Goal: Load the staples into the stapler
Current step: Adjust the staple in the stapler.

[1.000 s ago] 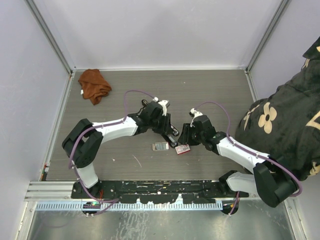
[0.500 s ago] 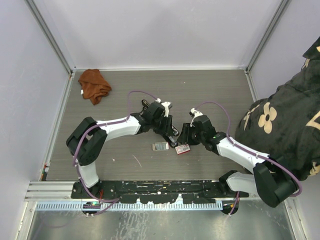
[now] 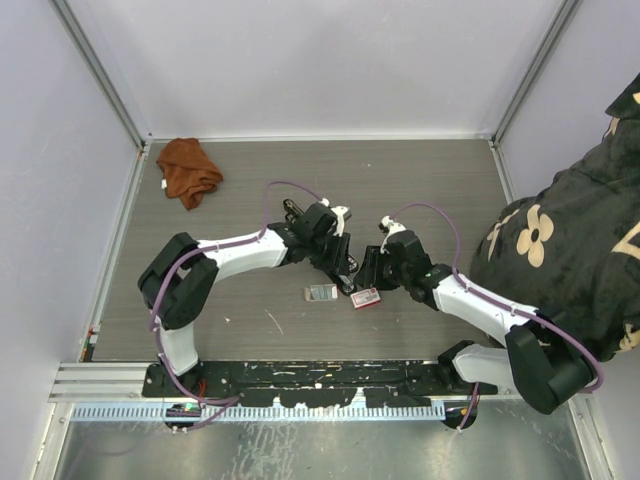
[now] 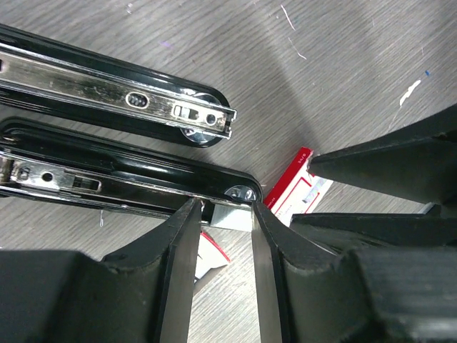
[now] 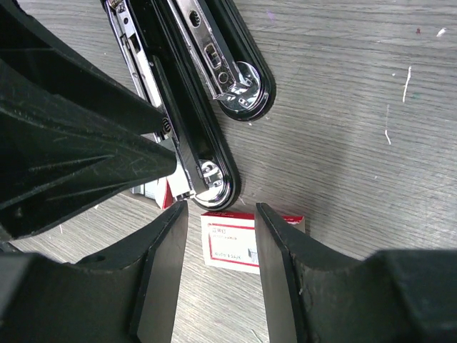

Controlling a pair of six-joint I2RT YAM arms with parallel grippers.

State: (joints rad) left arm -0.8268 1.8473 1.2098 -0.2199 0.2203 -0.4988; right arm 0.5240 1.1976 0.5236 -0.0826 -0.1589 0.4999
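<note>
The black stapler (image 4: 143, 175) lies hinged open in two halves on the grey table, and its chrome magazine (image 4: 107, 89) faces up. My left gripper (image 4: 223, 209) is at the rounded front end of the lower half, shut on a short silvery strip of staples (image 4: 228, 217). From above, the left gripper (image 3: 344, 268) and right gripper (image 3: 365, 280) almost meet over the stapler (image 3: 347, 262). My right gripper (image 5: 218, 211) stands open with nothing held, its fingertips just short of the stapler (image 5: 207, 143) and above the red-and-white box (image 5: 232, 243).
A small grey tray (image 3: 320, 293) lies just left of the red-and-white box (image 3: 366, 298). A rust-coloured cloth (image 3: 188, 168) is bunched at the back left. A person in a black flowered garment (image 3: 570, 240) leans in at the right edge.
The left arm has shifted a little to the right, bringing its gripper closer over the stapler. The right arm, box and tray have not moved.
</note>
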